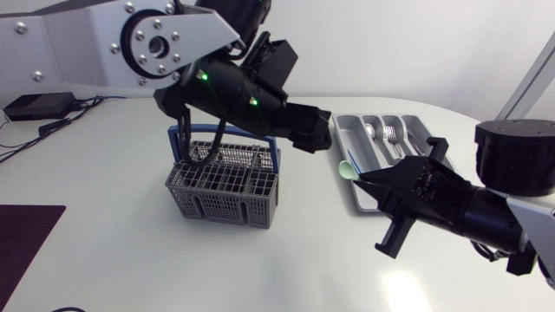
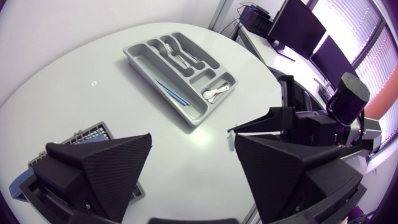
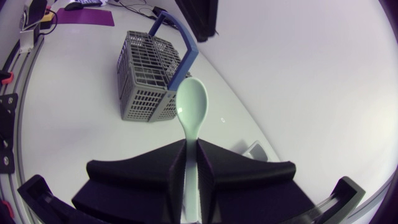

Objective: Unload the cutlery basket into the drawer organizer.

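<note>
The grey wire cutlery basket (image 1: 224, 184) with a blue handle stands mid-table. The grey drawer organizer (image 1: 360, 199) lies to its right with metal cutlery in its slots. My right gripper (image 1: 364, 179) hovers by the organizer's near left edge, shut on the handle of a pale green spoon (image 1: 347, 168). In the right wrist view the spoon (image 3: 191, 106) sticks out ahead of the closed fingers (image 3: 208, 163), bowl toward the basket (image 3: 149, 81). My left gripper (image 2: 193, 168) hangs open and empty above the table between the basket and the organizer (image 2: 138, 59).
The organizer holds forks and spoons, a small white spoon (image 2: 214, 94) and a thin blue piece (image 2: 171, 92). My left arm (image 1: 234, 91) stretches over the basket. A dark mat (image 1: 22, 238) lies at the table's near left.
</note>
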Available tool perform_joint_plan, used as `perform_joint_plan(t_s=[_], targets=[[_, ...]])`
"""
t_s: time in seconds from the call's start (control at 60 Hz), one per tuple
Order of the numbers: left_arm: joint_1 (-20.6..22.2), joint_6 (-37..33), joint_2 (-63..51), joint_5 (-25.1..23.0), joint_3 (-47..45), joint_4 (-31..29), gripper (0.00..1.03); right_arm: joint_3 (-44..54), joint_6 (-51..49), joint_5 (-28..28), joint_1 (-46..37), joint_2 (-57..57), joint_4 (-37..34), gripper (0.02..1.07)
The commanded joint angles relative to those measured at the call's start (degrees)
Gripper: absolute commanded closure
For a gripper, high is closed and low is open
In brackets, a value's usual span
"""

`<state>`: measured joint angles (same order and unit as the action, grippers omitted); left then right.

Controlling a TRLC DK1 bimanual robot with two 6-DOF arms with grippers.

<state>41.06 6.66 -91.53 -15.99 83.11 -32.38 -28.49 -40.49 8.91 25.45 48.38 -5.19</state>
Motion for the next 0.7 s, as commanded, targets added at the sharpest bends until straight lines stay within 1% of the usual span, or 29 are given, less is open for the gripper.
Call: perform_joint_plan(t_s=[0.0, 0.033, 0.117, 0.15, 0.217, 0.25, 0.317, 0.45, 0.55, 0.683], targets=[[-2.3, 0.11, 1.79, 0.78, 1.26, -0.23, 0.04, -1.48, -5.48, 4.54, -6.03, 1.19, -2.46, 0.95], [-3.09, -0.5, 2.05, 2.01, 1.0, -0.23, 0.04, -2.1, -6.8, 6.12, -8.05, 1.72, -3.25, 0.95], [-4.67, -1.38, 2.58, 2.45, 0.3, -0.4, 0.04, -4.03, -10.57, 9.99, -12.27, 3.21, -5.8, 0.95], [-5.46, -1.82, 3.02, 3.51, 0.03, -0.49, 0.04, -5.0, -12.33, 11.92, -14.47, 3.74, -7.47, 0.95], [-6.61, -2.7, 3.72, 4.04, -0.41, -0.67, 0.04, -5.87, -14.97, 13.86, -17.37, 4.97, -8.26, 0.95], [-7.13, -3.67, 4.34, 5.35, -0.93, -0.67, 0.04, -6.58, -17.17, 14.65, -19.12, 6.11, -9.05, 0.95], [-8.1, -5.42, 5.39, 7.64, -1.9, -0.67, 0.04, -7.9, -20.77, 17.11, -23.08, 8.92, -9.84, 0.95], [-11.7, -7.8, 6.45, 9.31, -4.54, -1.02, 0.04, -12.2, -28.5, 21.94, -31.6, 16.83, -12.74, 0.95], [-14.6, -9.29, 7.41, 10.01, -6.47, -0.93, 0.04, -15.45, -33.87, 23.61, -36.09, 21.84, -15.38, 0.96], [-17.59, -11.14, 9.0, 11.68, -9.2, -0.75, 0.04, -18.79, -40.55, 24.05, -40.66, 27.73, -18.28, 0.96]])
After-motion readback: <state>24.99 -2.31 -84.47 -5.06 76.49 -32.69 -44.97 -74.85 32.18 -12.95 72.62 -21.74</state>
